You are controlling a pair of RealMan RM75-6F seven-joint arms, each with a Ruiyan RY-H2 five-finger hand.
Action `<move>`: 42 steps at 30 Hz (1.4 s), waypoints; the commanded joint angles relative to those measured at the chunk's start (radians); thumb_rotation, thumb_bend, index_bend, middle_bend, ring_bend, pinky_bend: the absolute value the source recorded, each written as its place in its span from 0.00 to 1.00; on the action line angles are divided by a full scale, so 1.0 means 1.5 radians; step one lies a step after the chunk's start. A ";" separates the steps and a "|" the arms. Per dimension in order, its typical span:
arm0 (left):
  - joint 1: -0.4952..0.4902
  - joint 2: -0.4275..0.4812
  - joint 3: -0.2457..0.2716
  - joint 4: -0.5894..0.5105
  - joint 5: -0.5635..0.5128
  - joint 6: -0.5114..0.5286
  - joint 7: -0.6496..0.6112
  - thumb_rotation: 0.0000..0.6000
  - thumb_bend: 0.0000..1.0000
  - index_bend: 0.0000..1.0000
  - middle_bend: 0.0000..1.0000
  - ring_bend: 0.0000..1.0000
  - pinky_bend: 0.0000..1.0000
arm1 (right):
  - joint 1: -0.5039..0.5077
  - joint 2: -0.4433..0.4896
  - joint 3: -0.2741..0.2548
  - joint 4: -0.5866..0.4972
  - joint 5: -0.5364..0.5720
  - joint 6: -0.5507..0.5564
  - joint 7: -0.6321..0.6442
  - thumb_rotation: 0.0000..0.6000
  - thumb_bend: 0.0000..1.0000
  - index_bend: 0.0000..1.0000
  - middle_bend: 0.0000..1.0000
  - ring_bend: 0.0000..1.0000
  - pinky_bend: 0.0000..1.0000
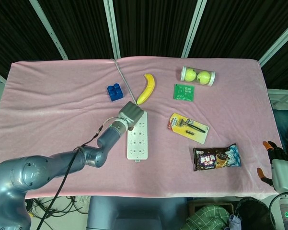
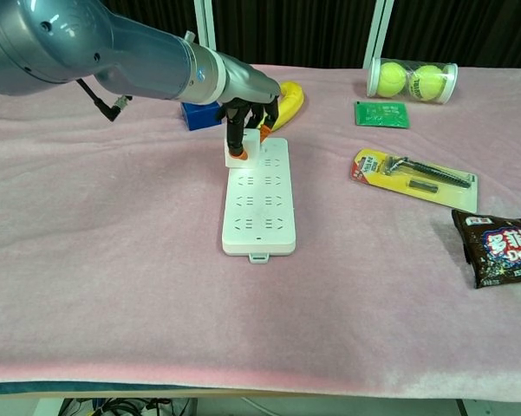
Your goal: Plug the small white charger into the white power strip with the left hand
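Charger sits pinched in left hand fingers, over power strip.

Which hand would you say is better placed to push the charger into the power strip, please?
The left hand: it holds the charger right over the power strip's far end. The right hand sits off the table's right edge, far from both.

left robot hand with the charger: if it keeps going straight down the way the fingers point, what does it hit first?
Most likely the white power strip. The left robot hand holds the small white charger fingers-down over the strip's far end, so the charger would meet the strip first. Whether it already touches is unclear; depth is hard to judge.
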 commanded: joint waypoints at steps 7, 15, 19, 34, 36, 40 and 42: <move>0.006 -0.008 0.005 0.013 0.001 -0.006 0.000 1.00 0.42 0.62 0.64 0.47 0.56 | 0.000 0.000 0.000 0.000 0.000 0.001 -0.001 1.00 0.25 0.12 0.09 0.16 0.27; 0.011 -0.013 -0.006 0.019 0.019 -0.003 -0.011 1.00 0.41 0.58 0.61 0.45 0.56 | 0.000 0.000 0.000 0.000 0.000 0.001 -0.001 1.00 0.25 0.12 0.09 0.16 0.27; 0.015 -0.009 -0.011 0.015 0.028 -0.001 -0.015 1.00 0.35 0.45 0.49 0.35 0.48 | 0.000 0.000 -0.001 0.000 0.000 0.000 -0.001 1.00 0.25 0.12 0.09 0.16 0.27; -0.021 0.051 -0.010 -0.087 -0.076 0.075 0.043 1.00 0.10 0.17 0.08 0.00 0.09 | 0.002 0.002 -0.001 -0.003 0.007 -0.007 -0.005 1.00 0.25 0.12 0.09 0.16 0.27; -0.024 0.085 -0.018 -0.131 -0.086 0.110 0.049 1.00 0.10 0.17 0.08 0.00 0.09 | 0.002 0.002 -0.001 -0.003 0.008 -0.008 -0.005 1.00 0.25 0.12 0.09 0.16 0.27; -0.028 0.173 -0.011 -0.270 -0.132 0.187 0.080 1.00 0.10 0.16 0.08 0.00 0.09 | 0.001 0.002 0.000 -0.005 0.010 -0.005 -0.004 1.00 0.25 0.12 0.09 0.16 0.27; -0.001 0.238 0.008 -0.372 -0.118 0.262 0.078 1.00 0.10 0.16 0.08 0.00 0.09 | 0.000 0.002 0.000 -0.007 0.011 -0.003 -0.006 1.00 0.25 0.12 0.09 0.16 0.27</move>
